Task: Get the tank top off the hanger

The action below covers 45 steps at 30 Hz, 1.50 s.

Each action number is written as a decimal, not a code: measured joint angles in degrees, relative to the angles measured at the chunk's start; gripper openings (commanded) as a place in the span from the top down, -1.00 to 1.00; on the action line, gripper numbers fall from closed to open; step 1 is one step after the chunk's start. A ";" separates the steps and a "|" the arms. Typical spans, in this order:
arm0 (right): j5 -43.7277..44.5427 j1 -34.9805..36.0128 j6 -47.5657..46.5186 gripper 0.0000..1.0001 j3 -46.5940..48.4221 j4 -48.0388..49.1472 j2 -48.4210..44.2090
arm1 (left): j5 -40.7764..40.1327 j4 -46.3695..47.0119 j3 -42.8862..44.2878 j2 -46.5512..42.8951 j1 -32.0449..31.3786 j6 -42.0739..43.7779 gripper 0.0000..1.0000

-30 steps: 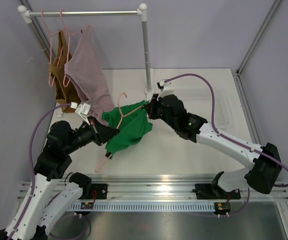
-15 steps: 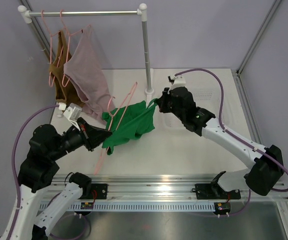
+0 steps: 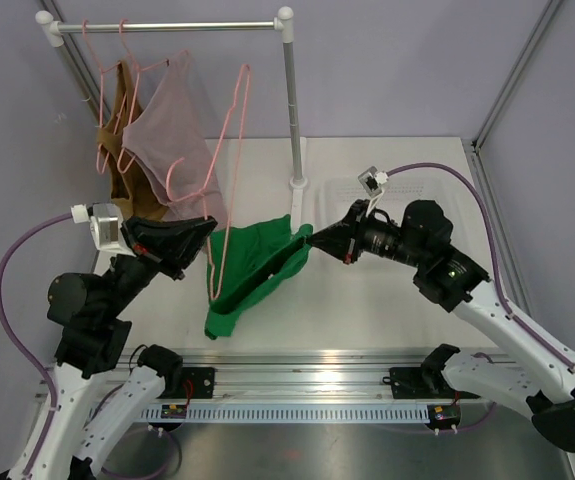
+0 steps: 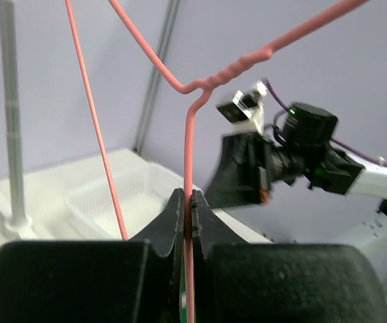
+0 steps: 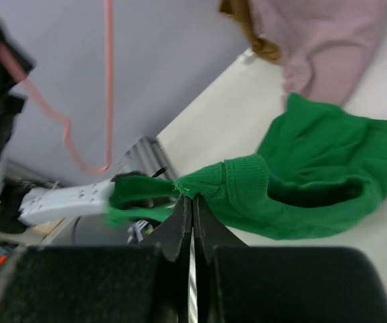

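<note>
The green tank top (image 3: 255, 262) hangs from my right gripper, its lower end on the table. My left gripper (image 3: 207, 228) is shut on the wire of the pink hanger (image 3: 232, 150) and holds it raised and nearly upright. The hanger's lower end (image 3: 212, 292) is still by the top's left edge. In the left wrist view my left gripper (image 4: 188, 202) is shut on the hanger wire (image 4: 189, 141). My right gripper (image 3: 312, 238) is shut on the top's upper right edge. The right wrist view shows this gripper (image 5: 187, 200) pinching the green fabric (image 5: 314, 175).
A white clothes rack (image 3: 167, 27) stands at the back left with a brown garment (image 3: 117, 130) and a pink garment (image 3: 167, 135) on pink hangers. Its right post (image 3: 292, 110) stands behind the tank top. A white mesh tray (image 3: 407, 192) lies behind the right arm.
My left gripper has lifted the hanger up. My right gripper has pulled the tank top's edge up and towards the front. The top is now off the hanger.
</note>
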 measured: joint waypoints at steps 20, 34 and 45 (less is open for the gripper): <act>-10.03 7.85 3.72 1.00 0.57 -3.45 -2.60 | -23.32 -16.59 22.36 21.38 -0.02 2.86 1.00; 17.16 15.47 5.46 -0.99 -5.27 -6.21 10.95 | -17.90 -32.79 42.62 43.41 7.80 2.62 1.00; 21.99 15.52 4.37 -0.99 -6.36 -6.93 2.05 | -4.22 -32.74 69.20 65.81 17.03 0.00 1.00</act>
